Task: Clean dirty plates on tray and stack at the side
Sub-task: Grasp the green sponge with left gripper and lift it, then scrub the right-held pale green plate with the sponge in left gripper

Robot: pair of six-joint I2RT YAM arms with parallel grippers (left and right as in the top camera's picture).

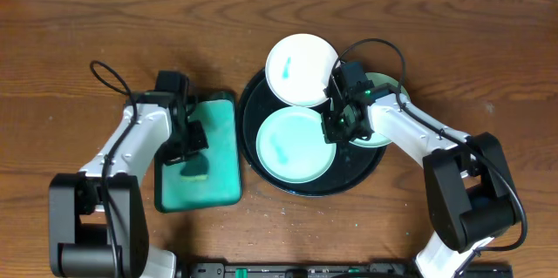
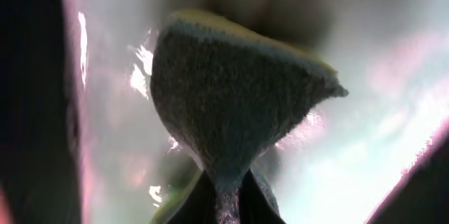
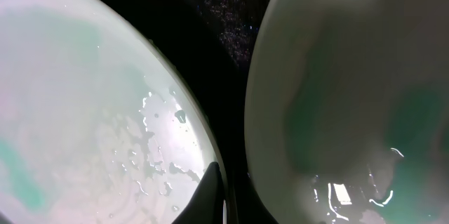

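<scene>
The black tray (image 1: 370, 166) holds a mint green plate (image 1: 295, 145) with teal smears at its front left. The white plate (image 1: 301, 69) with a small teal mark rests on the tray's far rim. A second mint green plate (image 1: 385, 95) lies at the tray's right, partly hidden under my right arm. My right gripper (image 1: 336, 126) sits between the two mint plates, its fingers (image 3: 226, 203) pinched together on the rim of the front mint plate (image 3: 91, 112). The other mint plate (image 3: 351, 97) is just to the right. My left gripper (image 1: 187, 149) is shut on a sponge (image 2: 231, 97) over the sponge tray.
The teal rectangular sponge tray (image 1: 220, 130) lies left of the black tray, close to its rim. Bare wooden table (image 1: 488, 51) surrounds both. The right arm's cable arcs over the tray's far right side.
</scene>
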